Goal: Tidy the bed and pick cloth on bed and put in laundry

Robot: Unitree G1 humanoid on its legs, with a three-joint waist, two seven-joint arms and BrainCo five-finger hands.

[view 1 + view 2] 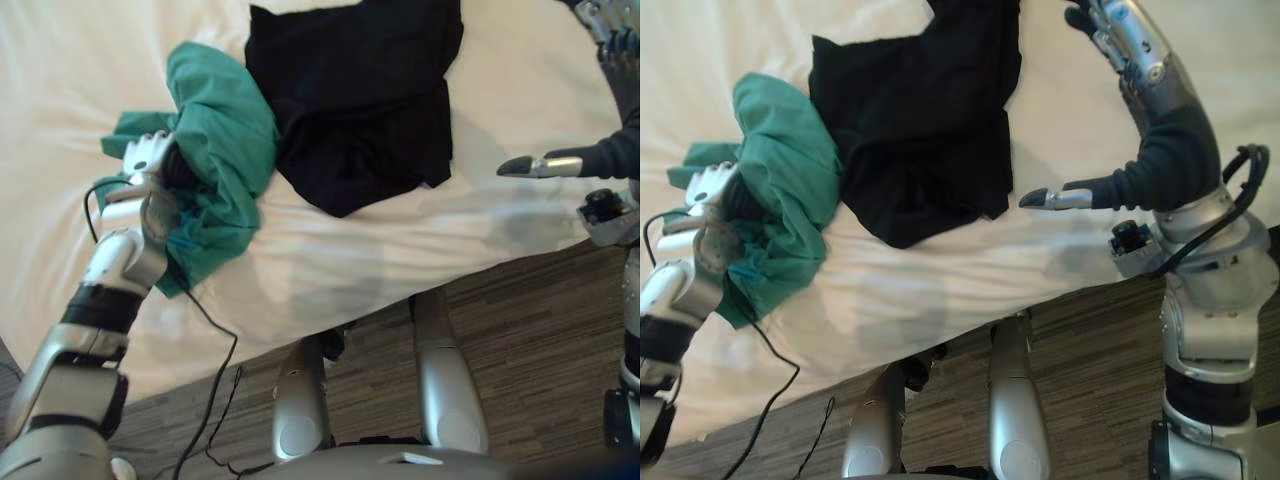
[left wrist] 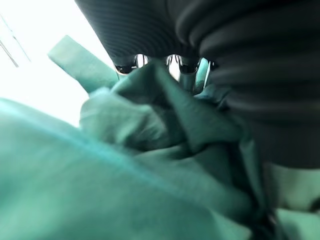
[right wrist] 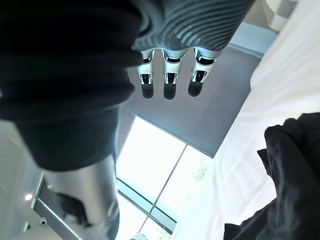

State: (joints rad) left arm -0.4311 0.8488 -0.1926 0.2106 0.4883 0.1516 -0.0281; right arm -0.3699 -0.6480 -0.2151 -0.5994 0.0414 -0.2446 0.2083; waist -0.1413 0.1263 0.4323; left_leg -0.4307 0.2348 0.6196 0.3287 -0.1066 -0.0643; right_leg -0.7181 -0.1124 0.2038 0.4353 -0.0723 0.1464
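Two garments lie on the bed [image 1: 400, 255], on its white sheet near the edge that faces the robot. The green cloth [image 1: 225, 150] is bunched in a heap to the robot's left, its long axis running from the far side down toward the near edge, where a tail of it hangs close to the drop. The black cloth [image 1: 360, 100] is spread flatter just to the right of it and touches it along one side; its long axis also runs away from the robot. The left hand [image 1: 148, 152] is pushed into the left flank of the green heap. In the left wrist view the folds close over the fingers [image 2: 174, 62] past their roots, so I cannot tell whether a grasp is made. The right hand [image 1: 1132, 50] is raised above the right part of the bed with its fingers [image 3: 170, 75] straight and its thumb out toward the black cloth; it is released and carries nothing. Assessment: the green cloth is the left hand's item, being in contact with it and well apart from the right. The black cloth lies between the two hands, nearer the right one, which would have to come down and leftward across the sheet to reach that cloth's near right border. Risk noted: where the two garments touch, lifting the green one may drag the black one with it.
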